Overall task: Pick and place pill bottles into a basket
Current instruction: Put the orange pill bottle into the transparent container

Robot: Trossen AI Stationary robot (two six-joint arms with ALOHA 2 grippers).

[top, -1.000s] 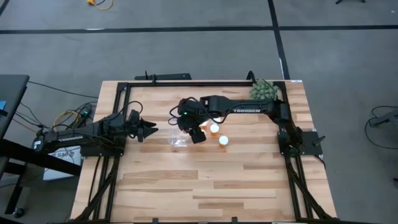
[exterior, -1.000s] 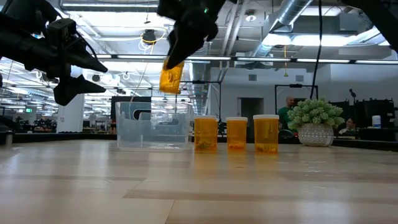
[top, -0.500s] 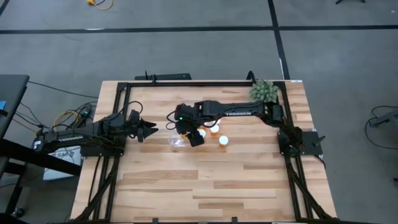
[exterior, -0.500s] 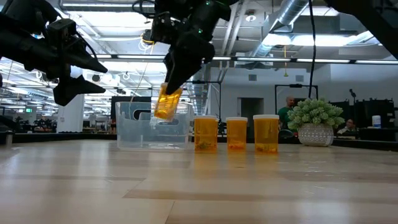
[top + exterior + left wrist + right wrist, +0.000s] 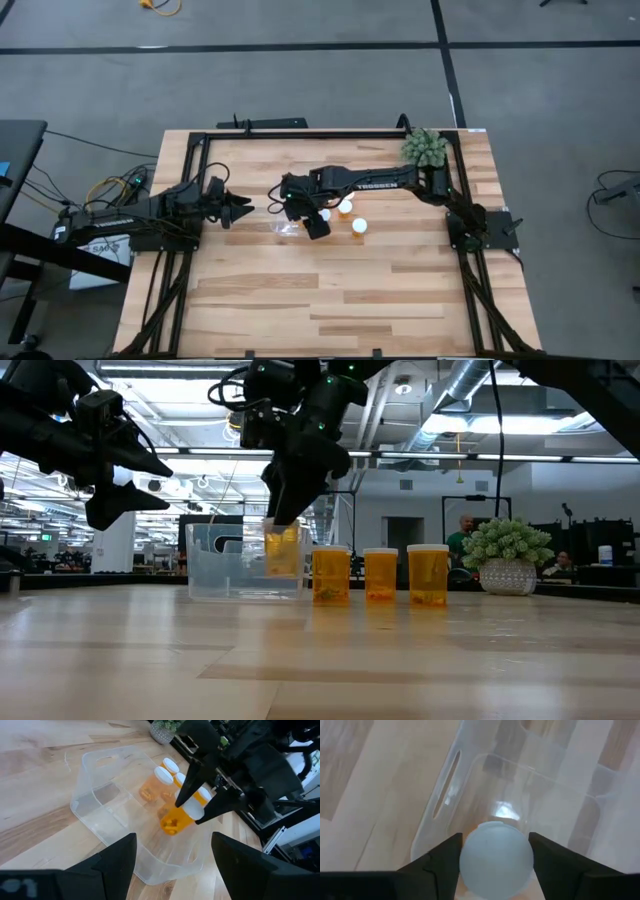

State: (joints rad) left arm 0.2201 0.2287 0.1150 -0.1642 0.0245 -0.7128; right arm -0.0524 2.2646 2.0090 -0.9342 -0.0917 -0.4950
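**Right gripper holds a pill bottle down inside the basket**

The right gripper (image 5: 285, 510) reaches over the clear basket (image 5: 215, 575) near the table's middle, its fingers pinching a pill bottle (image 5: 283, 550) by the white cap. In the low view the orange body of the held bottle hangs upright below the basket's rim, behind its see-through wall. The left wrist view shows the same bottle (image 5: 180, 817) tilted a little between the dark fingers (image 5: 192, 782), above the basket's floor; whether it touches the floor cannot be told. In the right wrist view the round white cap (image 5: 495, 852) sits squeezed between the two fingers, with the basket's wall and handle slot (image 5: 445, 785) beyond it.

Four more pill bottles stand upright on the table just outside the basket, at its 3 o'clock side in the low view: one (image 5: 331, 575) just beside the basket wall, the next (image 5: 380, 575) close by, the third (image 5: 428, 575) nearest the potted plant (image 5: 507, 560), and one hidden behind them. From above, two white caps (image 5: 345, 207) (image 5: 359, 226) show clear of the arm.

The left gripper (image 5: 240, 210) waits at the basket's 9 o'clock in the high view, apart from it, its fingers spread.
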